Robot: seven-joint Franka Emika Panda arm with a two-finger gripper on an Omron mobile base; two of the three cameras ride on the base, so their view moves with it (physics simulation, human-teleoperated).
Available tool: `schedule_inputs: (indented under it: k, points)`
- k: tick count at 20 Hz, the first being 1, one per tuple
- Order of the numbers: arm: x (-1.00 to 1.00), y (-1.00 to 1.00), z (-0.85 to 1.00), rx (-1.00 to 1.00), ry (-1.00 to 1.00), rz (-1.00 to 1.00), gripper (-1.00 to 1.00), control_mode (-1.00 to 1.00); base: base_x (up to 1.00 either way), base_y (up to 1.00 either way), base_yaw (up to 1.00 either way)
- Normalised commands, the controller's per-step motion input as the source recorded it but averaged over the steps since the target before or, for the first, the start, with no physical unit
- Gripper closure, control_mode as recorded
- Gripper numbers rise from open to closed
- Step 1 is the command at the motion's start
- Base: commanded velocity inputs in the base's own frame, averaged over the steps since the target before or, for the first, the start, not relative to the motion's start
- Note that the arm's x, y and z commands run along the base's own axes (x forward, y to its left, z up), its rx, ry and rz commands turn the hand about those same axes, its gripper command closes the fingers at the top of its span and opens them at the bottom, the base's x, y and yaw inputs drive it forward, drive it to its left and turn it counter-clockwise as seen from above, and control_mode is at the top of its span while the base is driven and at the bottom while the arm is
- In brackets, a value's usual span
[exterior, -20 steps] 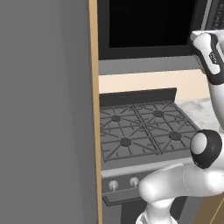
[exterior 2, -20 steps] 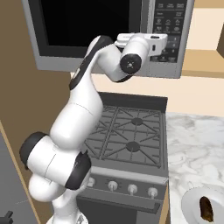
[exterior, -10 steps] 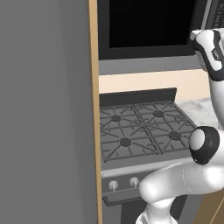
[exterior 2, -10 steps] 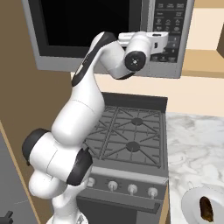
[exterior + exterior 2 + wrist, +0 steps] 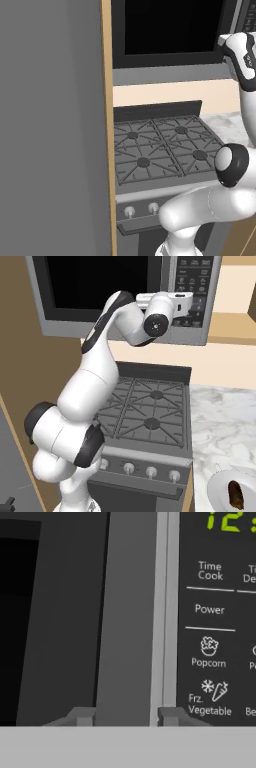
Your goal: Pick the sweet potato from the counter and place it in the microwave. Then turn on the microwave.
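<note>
Here, tool (image 5: pixel 122 716) at microwave (image 5: pixel 130 612) door edge

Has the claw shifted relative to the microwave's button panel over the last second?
Yes. The claw has edged toward the microwave, closing in on its button panel.

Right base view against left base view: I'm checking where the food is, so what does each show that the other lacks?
Right base view alone: the sweet potato lying on a white plate on the marbled counter, and the gripper up at the microwave's button panel. Left base view: more of the tall grey cabinet side with its wooden edge. Both share the microwave with its dark door shut, the gas stove with its knobs, and the white arm.
</note>
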Motion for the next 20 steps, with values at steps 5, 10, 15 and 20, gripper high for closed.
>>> schedule_inputs:
  k: [5, 10, 15, 20]
  points:
    - [-0.2, 0.0, 0.0, 0.0, -0.03, 0.02, 1.0, -1.0, 0.0, 0.0, 0.0]
    - [-0.54, 0.0, 0.0, 0.0, -0.06, 0.08, 1.0, -1.0, 0.0, 0.0, 0.0]
    - [-0.52, 0.0, 0.0, 0.0, -0.03, 0.09, 1.0, -1.0, 0.0, 0.0, 0.0]
    - [-0.51, 0.0, 0.0, 0.0, 0.0, 0.09, 1.0, -1.0, 0.0, 0.0, 0.0]
